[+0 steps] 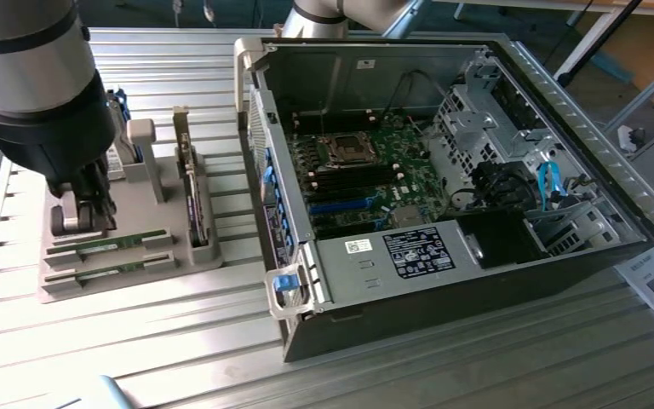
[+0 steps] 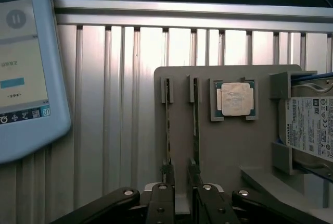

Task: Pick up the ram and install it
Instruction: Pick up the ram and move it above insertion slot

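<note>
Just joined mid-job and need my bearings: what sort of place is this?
Probably a lab or workshop bench for PC assembly: an open computer case lies on a ribbed metal table, a grey holder beside it keeps ram sticks and a processor, and a teach pendant lies nearby.

Soft, cool, even light fills the exterior view. The ribbed metal table carries pale sheen along its ridges, while the inside of the computer case is dim, darkest at its near right corner. The arm looms large and blurred, shading the grey holder beneath. In the wrist view, glare washes out the table and the silver processor chip; the tablet looks blurred, the gripper shadowed, the far background black.
</note>
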Motion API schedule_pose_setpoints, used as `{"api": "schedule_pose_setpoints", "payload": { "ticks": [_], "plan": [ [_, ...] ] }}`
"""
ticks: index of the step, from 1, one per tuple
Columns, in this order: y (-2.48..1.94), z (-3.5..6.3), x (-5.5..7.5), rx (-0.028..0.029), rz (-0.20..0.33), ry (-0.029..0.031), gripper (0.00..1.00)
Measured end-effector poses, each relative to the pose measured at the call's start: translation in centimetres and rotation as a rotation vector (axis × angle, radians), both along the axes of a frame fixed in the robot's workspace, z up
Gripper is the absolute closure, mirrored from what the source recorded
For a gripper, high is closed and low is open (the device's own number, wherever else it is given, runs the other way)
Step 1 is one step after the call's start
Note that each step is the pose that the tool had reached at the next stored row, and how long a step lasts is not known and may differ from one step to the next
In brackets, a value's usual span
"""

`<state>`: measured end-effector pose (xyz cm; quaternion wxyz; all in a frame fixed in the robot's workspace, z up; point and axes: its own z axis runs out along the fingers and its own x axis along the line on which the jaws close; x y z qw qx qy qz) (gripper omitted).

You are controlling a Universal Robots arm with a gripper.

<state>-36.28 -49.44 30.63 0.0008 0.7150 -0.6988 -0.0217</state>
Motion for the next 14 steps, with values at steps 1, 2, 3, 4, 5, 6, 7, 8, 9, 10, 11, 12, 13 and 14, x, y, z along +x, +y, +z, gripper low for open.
{"api": "schedule_pose_setpoints", "payload": {
  "ticks": [1,2,3,4,5,6,7,8,9,10,11,12,13,14],
  "plan": [
    [-0.04,-0.23,0.0,0.0,0.0,0.0,0.76],
    [-0.07,-0.42,0.0,0.0001,0.0,-0.0001,0.76],
    [-0.1,-0.6,0.0,0.0002,0.0,-0.0001,0.76],
    [-0.13,-0.73,0.0,0.0002,0.0,0.0,0.76],
    [-0.17,-0.94,0.0,0.0001,0.0,0.0,0.76],
    [-0.2,-1.12,0.0,0.0002,0.0,-0.0001,0.76],
    [-0.23,-1.28,0.0,0.0002,0.0,-0.0001,0.76],
    [-0.28,-1.5,0.0,0.0002,0.0,0.0,0.76],
    [-0.32,-1.75,0.0,0.0001,0.0,0.0,0.76],
    [-0.37,-2.0,0.0,0.0002,0.0,-0.0001,0.76],
    [-0.4,-2.15,0.0,0.0002,0.0,-0.0001,0.76],
    [-0.43,-2.3,0.0,0.0002,0.0,-0.0001,0.76],
    [-0.46,-2.44,0.0,0.0001,0.0,0.0,0.76],
    [-0.48,-2.57,0.0,0.0001,0.0,-0.0001,0.76]
  ]
}}
